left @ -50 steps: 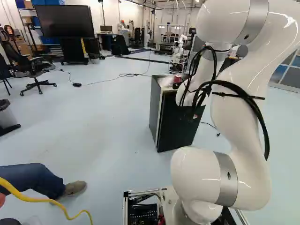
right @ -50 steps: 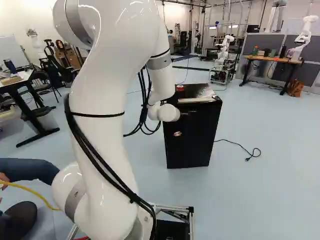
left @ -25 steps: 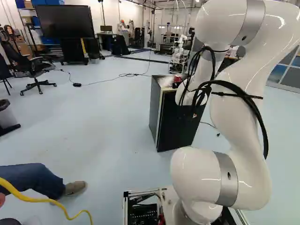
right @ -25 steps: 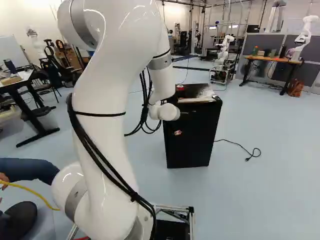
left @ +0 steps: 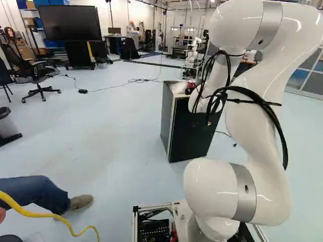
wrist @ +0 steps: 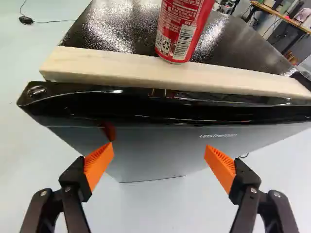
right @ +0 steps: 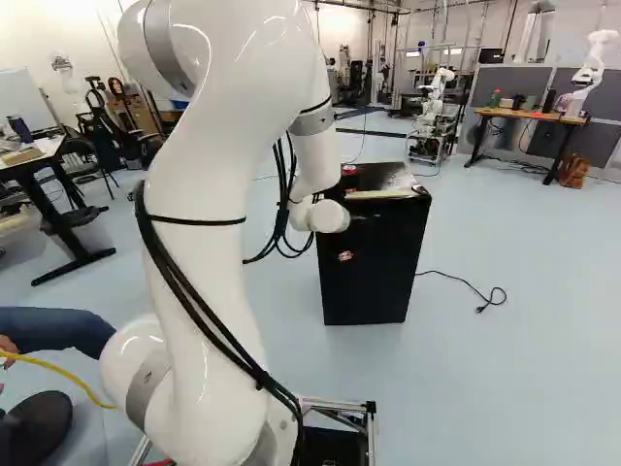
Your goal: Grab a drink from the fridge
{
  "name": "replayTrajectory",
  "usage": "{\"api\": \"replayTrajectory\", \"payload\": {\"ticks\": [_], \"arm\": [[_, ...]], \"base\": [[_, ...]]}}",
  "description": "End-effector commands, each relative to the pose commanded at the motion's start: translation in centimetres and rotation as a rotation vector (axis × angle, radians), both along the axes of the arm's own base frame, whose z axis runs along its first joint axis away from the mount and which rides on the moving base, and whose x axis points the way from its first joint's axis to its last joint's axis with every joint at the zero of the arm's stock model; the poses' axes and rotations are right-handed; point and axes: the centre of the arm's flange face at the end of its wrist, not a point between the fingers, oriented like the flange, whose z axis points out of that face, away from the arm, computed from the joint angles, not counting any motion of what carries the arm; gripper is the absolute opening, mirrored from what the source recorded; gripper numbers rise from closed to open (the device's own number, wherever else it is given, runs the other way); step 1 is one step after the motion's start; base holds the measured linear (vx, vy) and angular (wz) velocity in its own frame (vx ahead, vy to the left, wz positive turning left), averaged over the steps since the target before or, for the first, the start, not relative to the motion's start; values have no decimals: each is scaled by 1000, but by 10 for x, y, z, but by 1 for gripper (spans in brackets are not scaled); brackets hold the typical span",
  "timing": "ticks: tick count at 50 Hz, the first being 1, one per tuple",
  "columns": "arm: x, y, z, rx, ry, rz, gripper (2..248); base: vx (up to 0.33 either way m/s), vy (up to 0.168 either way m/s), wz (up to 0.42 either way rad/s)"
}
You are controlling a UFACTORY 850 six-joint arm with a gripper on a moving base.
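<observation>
In the right base view, my gripper (right: 345, 256) is a small orange patch against the fridge's dark front, its black parts hard to make out. The fridge (right: 374, 277) is a low black cabinet with its door closed. In the wrist view the gripper (wrist: 159, 162) stands open, orange pads wide apart, with nothing gripped. Ahead of the fingers is the fridge's glossy front top edge (wrist: 160, 110); whether they touch it I cannot tell. A red can (wrist: 181, 31) stands upright on top, behind a pale wooden strip (wrist: 126, 68).
A person's leg (left: 35, 194) and shoe lie at the left of the left base view, near a yellow cable (left: 60, 219). A power cord (right: 466, 284) lies beside the fridge. Another robot (right: 590, 68) stands by a wooden table (right: 529, 115) at the far right.
My arm's upper links have shifted slightly, leftward in the left base view and rightward in the right one. The orange patch of the gripper is at about the same height. The base and fridge stay put.
</observation>
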Motion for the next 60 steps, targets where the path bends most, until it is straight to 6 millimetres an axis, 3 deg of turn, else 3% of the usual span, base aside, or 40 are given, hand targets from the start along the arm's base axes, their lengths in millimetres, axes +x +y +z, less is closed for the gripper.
{"api": "replayTrajectory", "payload": {"ticks": [41, 60], "arm": [[5, 0, 0, -2, -14, 3, 247], [-6, 2, 2, 1, -7, 0, 247]], "base": [[0, 0, 0], [0, 0, 0]]}}
